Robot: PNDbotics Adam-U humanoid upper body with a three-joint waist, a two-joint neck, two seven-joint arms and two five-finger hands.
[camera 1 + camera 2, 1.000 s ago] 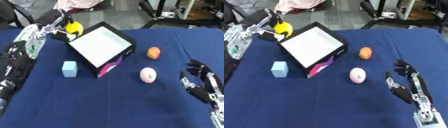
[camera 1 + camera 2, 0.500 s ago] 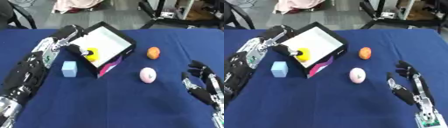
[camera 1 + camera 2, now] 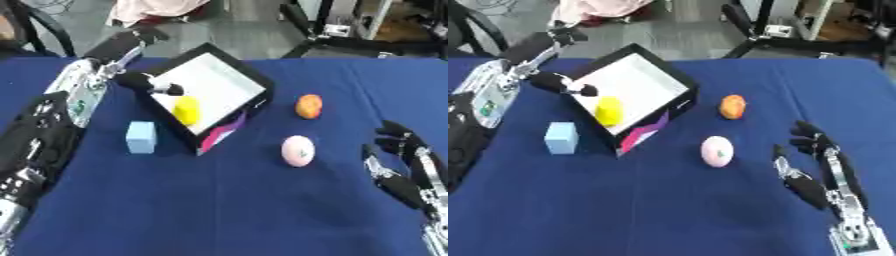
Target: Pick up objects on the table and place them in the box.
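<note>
A black box [image 3: 254,84] with a white inside stands tilted on the blue table [image 3: 227,200]. A yellow object [image 3: 185,108] lies inside it near the lower wall. My left hand [image 3: 131,45] is open above the box's left rim, its thumb pointing over the box and holding nothing. A light blue cube [image 3: 140,136] sits left of the box. An orange ball [image 3: 308,106] and a pink egg-shaped object [image 3: 297,150] lie to the right. My right hand [image 3: 820,165] rests open at the lower right, fingers up.
Chair and stand legs [image 3: 315,30] and a pink cloth [image 3: 153,7] are on the floor beyond the table's far edge. Bare blue cloth fills the near half of the table.
The yellow object has left my left hand and now lies in the box. My left hand has opened. The right hand has stayed put.
</note>
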